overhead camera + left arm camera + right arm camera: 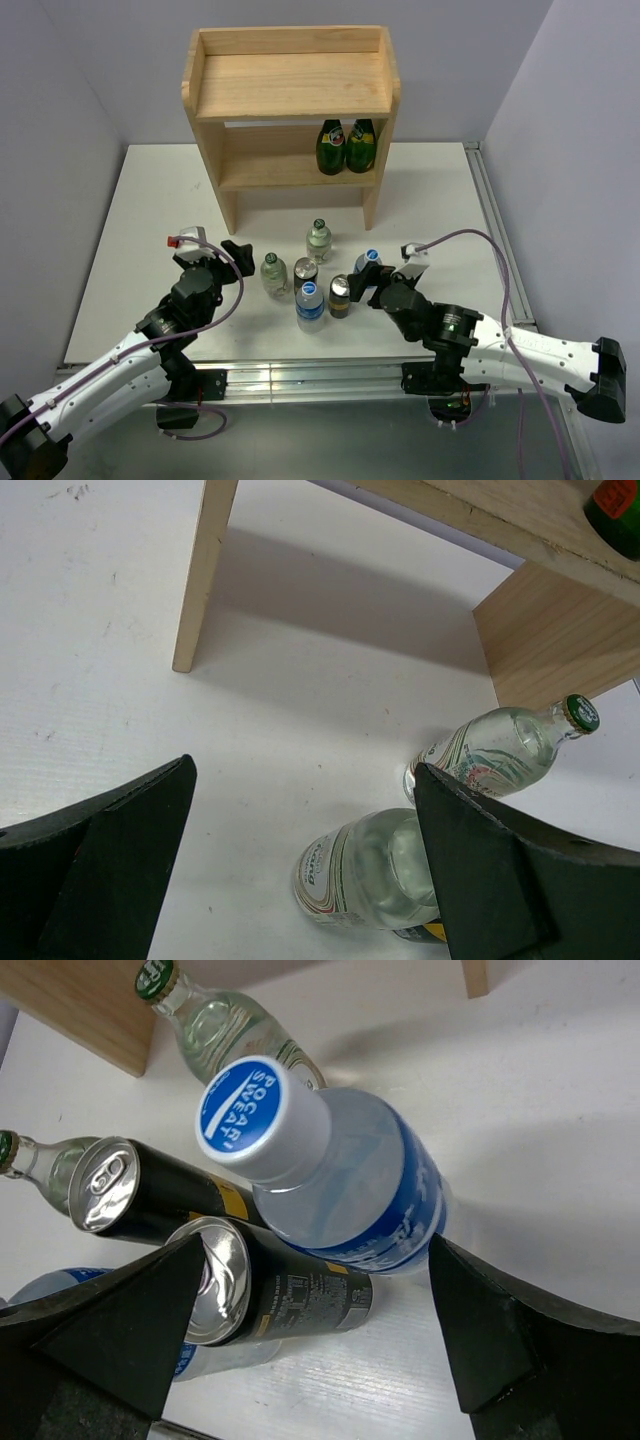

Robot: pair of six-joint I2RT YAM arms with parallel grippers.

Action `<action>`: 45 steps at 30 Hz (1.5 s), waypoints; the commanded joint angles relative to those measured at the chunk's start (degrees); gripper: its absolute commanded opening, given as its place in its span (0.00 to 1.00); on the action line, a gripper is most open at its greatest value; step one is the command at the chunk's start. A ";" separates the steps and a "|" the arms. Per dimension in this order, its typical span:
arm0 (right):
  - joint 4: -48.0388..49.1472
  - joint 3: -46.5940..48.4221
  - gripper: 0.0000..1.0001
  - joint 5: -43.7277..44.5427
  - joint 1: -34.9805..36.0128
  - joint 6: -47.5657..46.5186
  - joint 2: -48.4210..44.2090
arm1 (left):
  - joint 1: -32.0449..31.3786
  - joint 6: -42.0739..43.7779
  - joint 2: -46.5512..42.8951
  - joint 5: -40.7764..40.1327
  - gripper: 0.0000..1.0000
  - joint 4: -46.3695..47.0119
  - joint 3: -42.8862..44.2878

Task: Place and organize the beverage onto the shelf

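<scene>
My R gripper (315, 1295) is wide open, Pocari Sweat bottle (330, 1170) between the jaws at the right of the mid-table cluster; nothing gripped. L gripper (300, 850) is open too, near a clear green-capped bottle (505, 745). Step: pick stage, I reckon. Next: close on the body w/o nudging the cans (150, 1195), lift, carry far to the wooden shelf (290, 42), where dark green bottles (345, 147) stand on the lower tier, right. White table (130, 260), plain pale walls (60, 90).

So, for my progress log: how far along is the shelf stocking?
Barely started. Done: two green bottles stand on the shelf's lower tier. In hand: nothing; left hand and right hand are open, the right framing a water bottle. Left: six drinks on the table.
</scene>
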 commanded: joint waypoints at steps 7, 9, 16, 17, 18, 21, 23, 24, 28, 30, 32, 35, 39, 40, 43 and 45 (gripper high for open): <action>-5.83 2.19 1.00 9.44 0.53 0.23 -3.87 | -0.33 -0.21 0.01 -0.07 0.97 2.69 -0.49; -5.31 2.11 1.00 9.96 0.53 -0.04 -2.38 | -0.41 -0.21 -0.08 -0.16 0.97 2.51 -0.41; 0.75 0.88 1.00 9.70 0.44 -0.48 4.13 | -0.59 -0.30 -0.78 -0.33 0.97 1.99 -0.49; 1.54 0.70 1.00 9.44 0.35 -0.83 5.44 | -0.59 -0.30 -0.87 -0.33 0.97 1.99 -0.58; 2.16 0.53 1.00 9.35 0.27 -1.00 5.97 | -0.59 -0.39 -0.96 -0.25 0.97 1.99 -0.58; 3.66 0.09 1.00 9.44 -0.35 -1.01 7.38 | -0.59 -0.39 -1.05 -0.16 0.97 1.90 -0.58; 4.19 -0.18 1.00 9.61 -0.70 -1.35 7.65 | -0.68 -0.39 -1.22 -0.16 0.97 1.81 -0.50; 4.71 -0.35 1.00 9.44 -0.96 -1.71 7.65 | -0.68 -0.39 -1.22 -0.16 0.97 1.72 -0.58; 5.68 -1.49 1.00 8.74 -2.72 -2.41 7.21 | -0.68 -0.39 -1.31 0.02 0.97 1.99 -0.76; 5.86 -1.67 1.00 8.99 -3.34 -2.24 6.95 | -0.68 -0.48 -1.23 -0.07 0.97 1.90 -0.58; 4.54 -1.41 1.00 9.35 -3.42 -0.49 7.65 | -0.76 -0.48 -1.05 -0.07 0.97 1.98 -0.50; 5.33 -2.28 1.00 8.74 -3.51 1.71 9.22 | -0.76 -0.56 -0.87 0.02 0.97 2.16 -0.67; 8.58 -4.57 1.00 8.03 -3.51 5.14 11.51 | -0.85 -0.56 -0.79 0.02 0.97 2.43 -0.84; 10.58 -5.70 1.00 7.86 -3.51 5.84 11.95 | -0.94 -0.56 -0.79 0.02 0.97 2.43 -0.67; 11.66 -6.85 1.00 8.73 -3.51 7.60 13.27 | -1.03 -0.56 -0.61 0.02 0.97 2.51 -0.67; 11.83 -7.12 1.00 9.52 -3.51 8.13 13.89 | -1.12 -0.56 -0.61 0.28 0.97 2.60 -0.76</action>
